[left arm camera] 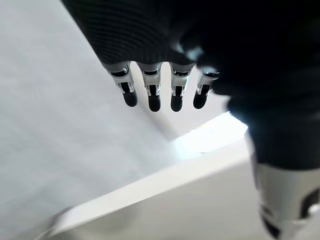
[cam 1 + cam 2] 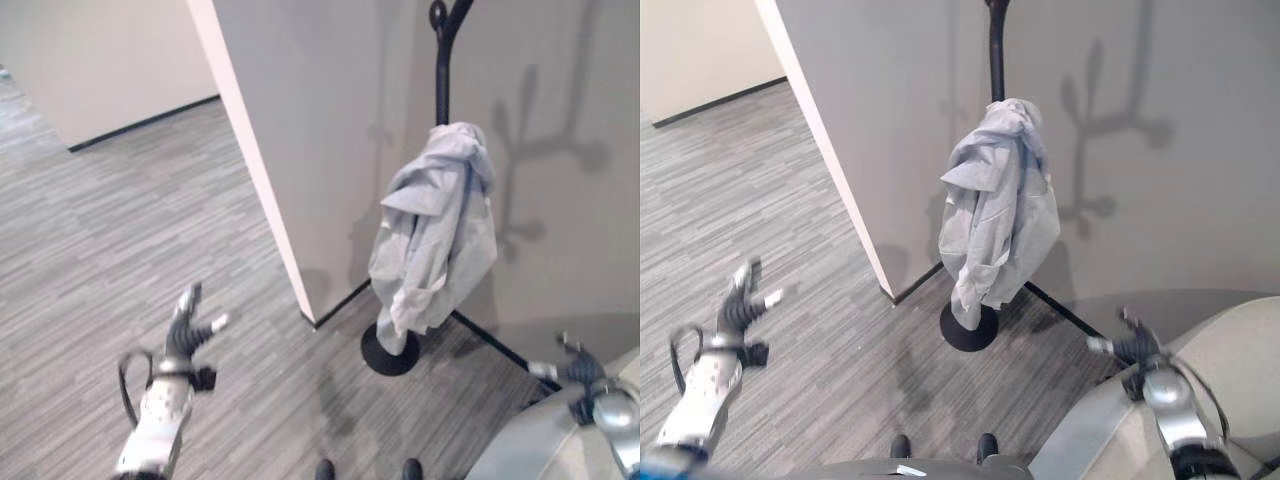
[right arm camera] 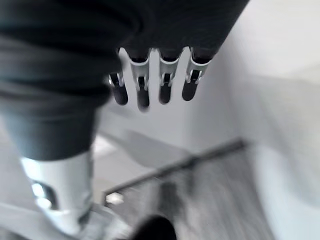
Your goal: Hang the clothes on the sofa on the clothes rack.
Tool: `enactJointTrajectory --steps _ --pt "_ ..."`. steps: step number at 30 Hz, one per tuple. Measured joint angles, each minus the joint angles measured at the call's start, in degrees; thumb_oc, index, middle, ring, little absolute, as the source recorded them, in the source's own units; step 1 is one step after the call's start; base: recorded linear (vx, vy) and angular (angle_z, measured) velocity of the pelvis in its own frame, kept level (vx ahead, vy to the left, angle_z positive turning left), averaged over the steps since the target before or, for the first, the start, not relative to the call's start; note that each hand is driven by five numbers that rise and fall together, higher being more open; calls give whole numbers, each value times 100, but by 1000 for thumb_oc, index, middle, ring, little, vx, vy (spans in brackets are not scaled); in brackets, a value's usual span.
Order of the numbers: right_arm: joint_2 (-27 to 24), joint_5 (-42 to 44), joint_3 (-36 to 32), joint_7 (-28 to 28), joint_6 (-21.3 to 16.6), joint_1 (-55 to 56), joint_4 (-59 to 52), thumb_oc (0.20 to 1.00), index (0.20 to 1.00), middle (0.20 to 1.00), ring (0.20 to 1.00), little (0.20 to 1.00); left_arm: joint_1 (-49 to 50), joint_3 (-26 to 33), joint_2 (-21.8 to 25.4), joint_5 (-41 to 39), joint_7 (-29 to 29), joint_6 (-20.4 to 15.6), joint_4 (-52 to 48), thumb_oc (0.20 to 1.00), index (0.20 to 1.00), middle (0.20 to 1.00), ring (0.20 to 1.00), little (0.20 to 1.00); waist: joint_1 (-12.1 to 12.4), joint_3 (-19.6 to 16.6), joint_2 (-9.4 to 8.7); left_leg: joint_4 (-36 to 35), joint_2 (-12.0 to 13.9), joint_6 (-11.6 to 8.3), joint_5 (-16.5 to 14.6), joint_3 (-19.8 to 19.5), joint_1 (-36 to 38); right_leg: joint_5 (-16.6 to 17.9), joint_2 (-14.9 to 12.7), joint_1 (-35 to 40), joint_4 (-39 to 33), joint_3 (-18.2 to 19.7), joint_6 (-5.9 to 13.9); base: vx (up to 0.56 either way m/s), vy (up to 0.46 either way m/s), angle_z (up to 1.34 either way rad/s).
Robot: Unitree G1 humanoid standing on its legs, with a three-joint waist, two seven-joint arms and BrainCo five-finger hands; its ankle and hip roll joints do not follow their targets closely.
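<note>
A pale grey jacket [image 2: 435, 235] hangs bunched on a hook of the black clothes rack [image 2: 441, 70], whose round base [image 2: 389, 355] stands on the floor by a wall corner. The same jacket [image 2: 1000, 210] hangs free, touched by neither hand. My left hand [image 2: 187, 330] is out over the floor at the lower left, fingers [image 1: 152, 97] straight and empty. Low on the right, over the edge of the beige sofa [image 2: 1230, 350], is my right hand [image 2: 1132, 347], its fingers [image 3: 142, 92] also straight and holding nothing.
A white wall corner [image 2: 300, 290] juts out just left of the rack. Grey striped carpet [image 2: 90, 250] stretches away to the left and back. The sofa [image 2: 540, 440] curves across the lower right. A dark baseboard [image 2: 490, 345] runs along the wall behind the rack.
</note>
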Motion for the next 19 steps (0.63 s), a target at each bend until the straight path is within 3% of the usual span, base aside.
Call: enactJointTrajectory --steps 3,5,7,9,12,17,19 --pt "299 83 50 136 -82 124 128 1000 1000 1000 1000 1000 144 -193 -204 -126 -280 79 869 1000 1000 1000 1000 1000 8 15 0 -3 -10 3 2 -4 -17 -8 -26 -14 6 -33 -15 -7 36 -1" --pt "685 275 275 161 -225 31 612 1000 1000 1000 1000 1000 108 -752 -289 -105 -491 104 1939 1000 1000 1000 1000 1000 -23 -17 6 -3 -18 3 1 27 -6 -9 -54 -11 8 -80 -20 -15 35 -7" --pt "849 344 509 196 -240 -32 957 1000 1000 1000 1000 1000 77 -940 -451 -70 -590 232 2381 1000 1000 1000 1000 1000 -23 -30 28 -3 -26 9 6 40 -36 2 -81 -49 17 -126 -8 -11 31 2" --pt "1215 591 732 143 -259 -317 1910 1000 1000 1000 1000 1000 -353 -1232 -798 66 -620 158 3791 1000 1000 1000 1000 1000 -17 -81 87 -3 -39 30 23 59 -42 19 -113 -47 19 -181 -13 -10 43 4" --pt "1798 1088 841 13 -403 -611 3340 1000 1000 1000 1000 1000 -638 -1457 -1313 314 -606 238 4879 1000 1000 1000 1000 1000 -21 -232 162 -3 -48 30 21 76 -56 24 -127 -55 12 -202 -15 13 44 0" --pt "1960 1568 827 9 -405 -533 3716 1000 1000 1000 1000 1000 -696 -1441 -1414 380 -596 218 4977 1000 1000 1000 1000 1000 -27 -333 229 -2 -52 37 25 43 -52 30 -131 -14 -13 -251 -13 20 32 4" --pt "1951 1757 829 21 -366 -545 3826 1000 1000 1000 1000 1000 -725 -1439 -1411 385 -603 231 5054 1000 1000 1000 1000 1000 -31 -529 260 -3 -50 28 -1 14 -6 18 -127 52 -35 -284 -24 6 18 6"
